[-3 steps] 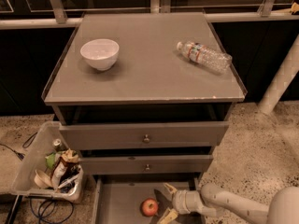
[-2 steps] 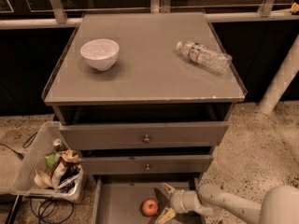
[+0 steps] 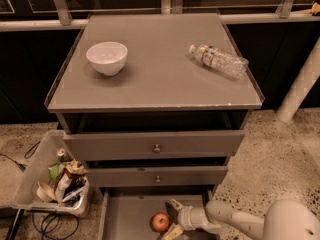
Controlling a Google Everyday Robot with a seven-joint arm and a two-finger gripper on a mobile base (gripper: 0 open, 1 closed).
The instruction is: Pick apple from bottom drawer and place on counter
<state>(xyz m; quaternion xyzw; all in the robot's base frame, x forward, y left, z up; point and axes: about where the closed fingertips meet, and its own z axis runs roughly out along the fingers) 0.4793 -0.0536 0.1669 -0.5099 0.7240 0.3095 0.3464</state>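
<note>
Task at an early stage: my end effector [image 3: 170, 217] is reaching into the open bottom drawer [image 3: 127, 216], fingers spread just beside the ungrasped apple [image 3: 160, 222], with gripping, lifting and placing on the surface [image 3: 160, 79] not yet done.

I see the small red apple [image 3: 160, 222] resting on the open bottom drawer's [image 3: 129, 215] flat grey floor, my gripper [image 3: 172, 219] just right of it with fingers spread, below the glossy grey bench [image 3: 165, 79].

On the desk [image 3: 160, 86], bowl [image 3: 106, 58] left, water bottle [image 3: 218, 60] right; in the bottom drawer [image 3: 127, 215], apple [image 3: 160, 222], gripper [image 3: 171, 218] just right of it.
</note>
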